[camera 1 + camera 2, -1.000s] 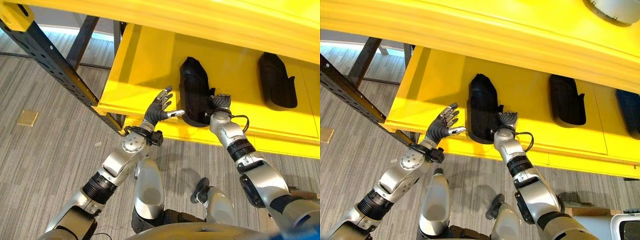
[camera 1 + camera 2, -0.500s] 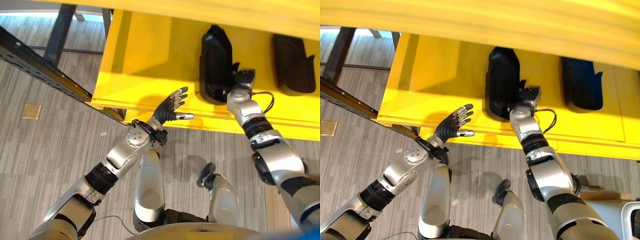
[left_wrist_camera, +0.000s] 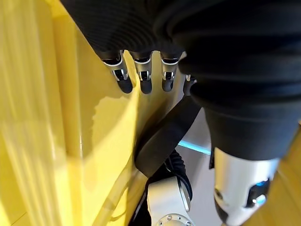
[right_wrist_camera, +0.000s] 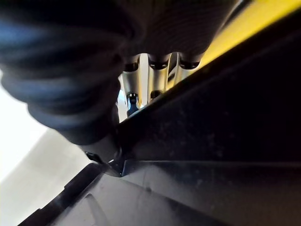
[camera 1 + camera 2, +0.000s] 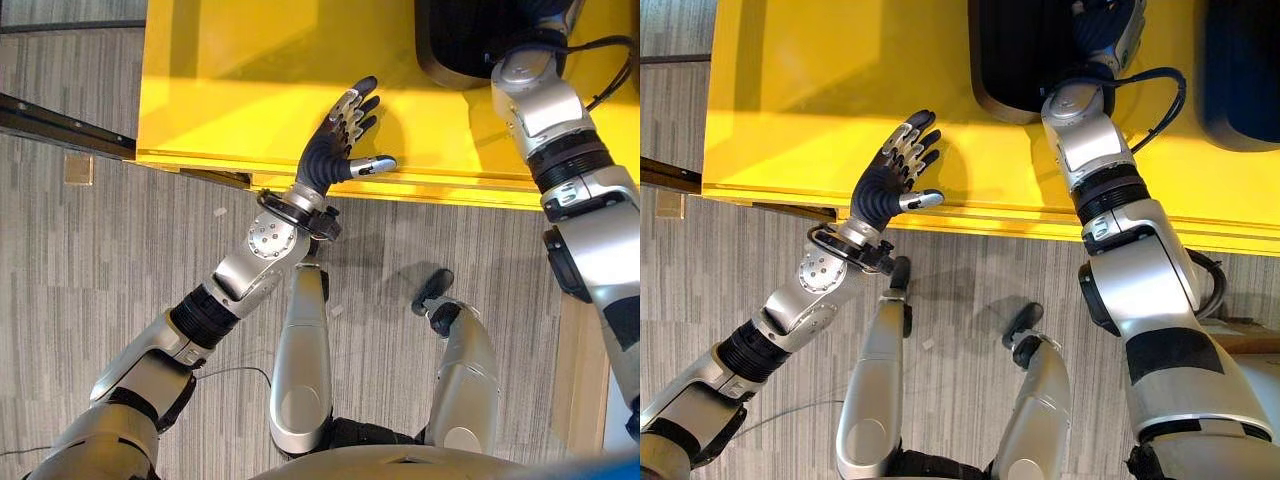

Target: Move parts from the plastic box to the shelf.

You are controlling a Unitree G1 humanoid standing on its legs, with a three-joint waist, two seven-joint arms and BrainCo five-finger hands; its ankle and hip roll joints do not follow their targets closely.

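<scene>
**Silver arms with dark ribbed hands**

Both arms are built of rounded silver-grey shells joined by black ribbed bands at the elbows and forearms. The left hand point(image 5: 335, 150) has a dark ribbed cover over its back and wrist, with silver fingers point(image 5: 352, 105) ending in dark tips. A round silver wrist joint carries small screws. The right hand point(image 5: 1102, 25) wears the same dark cover above a silver forearm.
</scene>
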